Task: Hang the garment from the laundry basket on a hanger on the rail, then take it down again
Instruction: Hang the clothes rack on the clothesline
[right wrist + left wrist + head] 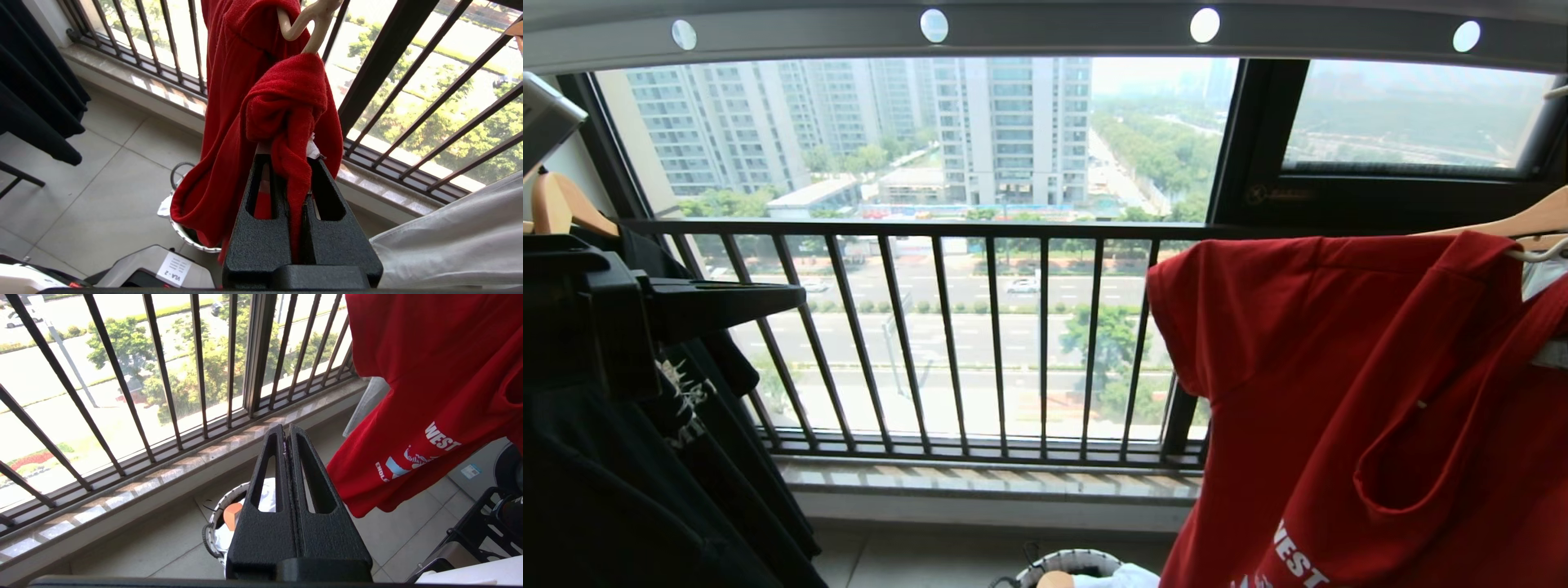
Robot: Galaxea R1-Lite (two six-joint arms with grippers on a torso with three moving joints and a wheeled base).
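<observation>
The right gripper [300, 179] pinches a bunched fold of the soft red garment [1347, 392], which hangs on the thin curved off-white hanger [304, 24] below the grey holed rail [1045, 37]. The left gripper [287, 435] hovers pressed together, empty, above the round laundry basket [212, 522].

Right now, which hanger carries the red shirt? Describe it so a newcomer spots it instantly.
Start at the grey rail with round holes above the window, then drop to the red T-shirt hanging at the right. The hanger pokes out of its bunched fabric just above the right gripper: thin, pale off-white wire, unlike the thicker wooden hangers nearby.
</observation>
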